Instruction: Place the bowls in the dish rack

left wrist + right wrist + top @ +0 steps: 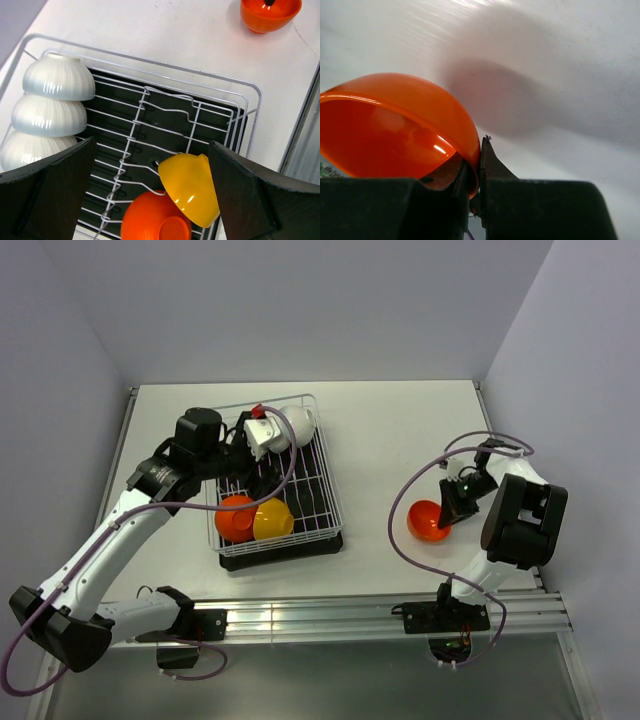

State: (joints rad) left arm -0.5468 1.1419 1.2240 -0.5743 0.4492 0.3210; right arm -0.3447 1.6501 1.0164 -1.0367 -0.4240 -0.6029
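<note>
The white wire dish rack [328, 475] on its black tray stands left of centre and also shows in the left wrist view [165, 117]. Three white bowls [59, 77] stand in a row at its far end [298, 425]. A red-orange bowl [235, 518] and a yellow-orange bowl [273, 521] lean at its near end, the yellow one [192, 187] resting on the red-orange one [150, 222]. My left gripper [252, 472] hovers open and empty over the rack's middle [151, 150]. My right gripper [450, 515] is shut on the rim [479, 165] of a second red-orange bowl [395, 125], right of the rack [428, 520].
Bare white tabletop [385, 430] lies between the rack and the right arm. An aluminium rail [350, 615] runs along the near edge. A purple cable [398, 508] loops beside the held bowl. Grey walls enclose the table on the far and both sides.
</note>
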